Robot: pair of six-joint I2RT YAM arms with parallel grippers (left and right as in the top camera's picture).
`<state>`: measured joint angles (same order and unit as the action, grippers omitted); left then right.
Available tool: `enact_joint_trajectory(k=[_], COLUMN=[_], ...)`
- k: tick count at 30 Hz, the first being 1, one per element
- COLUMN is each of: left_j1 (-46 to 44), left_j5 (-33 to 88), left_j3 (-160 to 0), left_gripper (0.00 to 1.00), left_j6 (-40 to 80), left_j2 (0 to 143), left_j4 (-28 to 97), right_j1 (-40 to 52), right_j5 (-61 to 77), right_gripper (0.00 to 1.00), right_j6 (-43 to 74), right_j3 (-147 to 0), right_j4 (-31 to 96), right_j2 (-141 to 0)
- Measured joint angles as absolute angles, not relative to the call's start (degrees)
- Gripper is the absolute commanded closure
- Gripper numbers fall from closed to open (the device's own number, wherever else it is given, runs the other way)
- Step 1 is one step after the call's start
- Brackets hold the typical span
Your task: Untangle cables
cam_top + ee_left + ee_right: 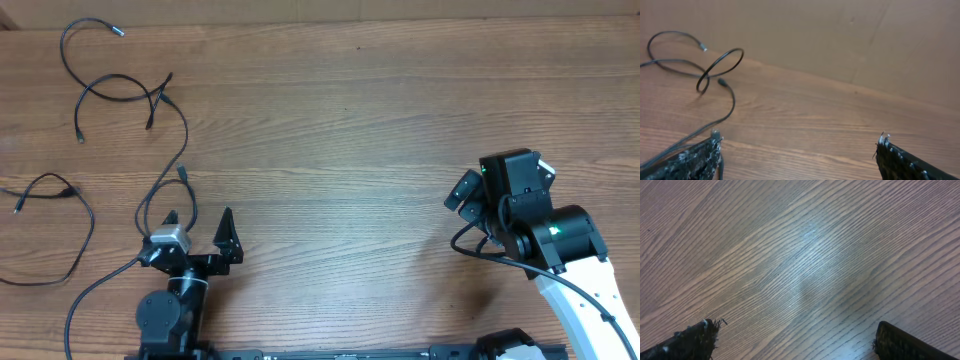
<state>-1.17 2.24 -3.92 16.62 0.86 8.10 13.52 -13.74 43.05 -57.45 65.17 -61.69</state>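
The cables point(186, 135) all lie on the left side of the wooden table point(350, 120), and neither gripper holds any of them. In the overhead view, several thin black cords cross one another in a loose cluster near the far left corner, and small plug tips stick out at a few of their ends. From that cluster, one long cord point(733, 102) curves back toward the near edge. It ends in a bend just beside the left gripper point(198, 218). Another cord point(91, 230) lies by itself at the left edge of the table, bent into an open curve and apart from the cluster. The left gripper sits near the front edge, pointing toward the far side, with its fingers spread wide. Its wrist camera shows only bare wood between them. In that view the long cord passes close by the left-hand fingertip point(714, 142), but I cannot tell whether it touches. Farther ahead, a small loop lies over another strand. The right gripper point(795, 330) is well apart from every cord, over the right side of the table. Its jaws are also fully parted, with plain wood grain filling the gap between its two fingers.
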Motion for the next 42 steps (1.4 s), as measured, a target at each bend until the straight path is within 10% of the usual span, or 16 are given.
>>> enact_joint_trajectory(k=[42], left_j1=[-1.1], left_j5=[0.8], left_j3=[-1.0], left_gripper=[0.00], left_j6=[12.1], left_j2=[0.9], left_j4=[4.7], right_j1=[13.5], right_j5=[-13.7], right_gripper=[0.00], right_j6=[43.1], right_j3=[-57.5], right_j4=[64.1], right_j2=[-61.7])
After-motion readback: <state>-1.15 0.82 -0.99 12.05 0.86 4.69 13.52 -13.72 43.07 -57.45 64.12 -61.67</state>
